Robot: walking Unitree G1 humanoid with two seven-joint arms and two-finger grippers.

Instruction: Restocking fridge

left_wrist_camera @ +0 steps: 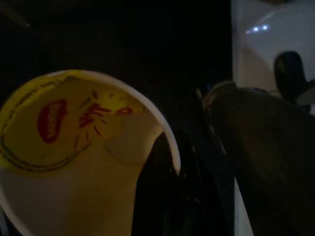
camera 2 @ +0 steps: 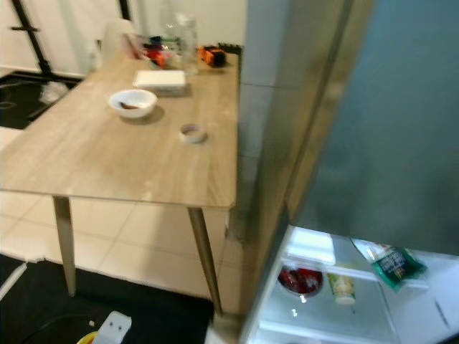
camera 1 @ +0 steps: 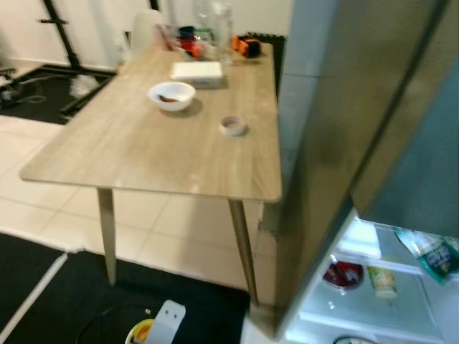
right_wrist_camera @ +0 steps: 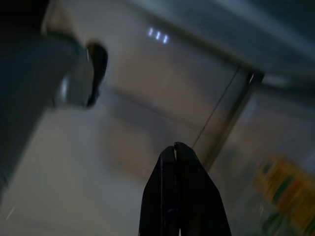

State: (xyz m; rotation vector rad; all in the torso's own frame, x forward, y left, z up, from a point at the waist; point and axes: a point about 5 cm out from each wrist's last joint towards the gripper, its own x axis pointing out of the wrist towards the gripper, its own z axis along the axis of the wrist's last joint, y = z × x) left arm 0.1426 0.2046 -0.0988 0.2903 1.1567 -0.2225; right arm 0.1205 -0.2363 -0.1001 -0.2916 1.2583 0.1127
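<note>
Left eye view: a long light wooden table (camera 1: 143, 150) is seen beside the tall grey open fridge (camera 1: 337, 143), whose lit white interior is seen low down. On the table, well away from the fridge, a white bowl with dark contents (camera 1: 171, 95) is set, with a flat white box (camera 1: 196, 71) just behind it and a small roll of tape (camera 1: 233, 125) nearer the fridge; a cluster of clear bottles and orange items (camera 1: 215, 36) is gathered at the far end of the table. Inside the fridge a dark red round container (camera 1: 343, 274) is placed beside a small pale green-labelled cup (camera 1: 384, 281), and a green and white packet (camera 1: 430, 254) is seen above them. The task's item, a white tub with a yellow lid bearing a red logo (left_wrist_camera: 74, 147), is held close against the left gripper (left_wrist_camera: 172, 196) in the dark left wrist view; how far the fingers are parted cannot be told. In the right wrist view the right gripper (right_wrist_camera: 175, 147) is pointed down at the tiled floor by the fridge, its black fingers pressed together with nothing between them.
</note>
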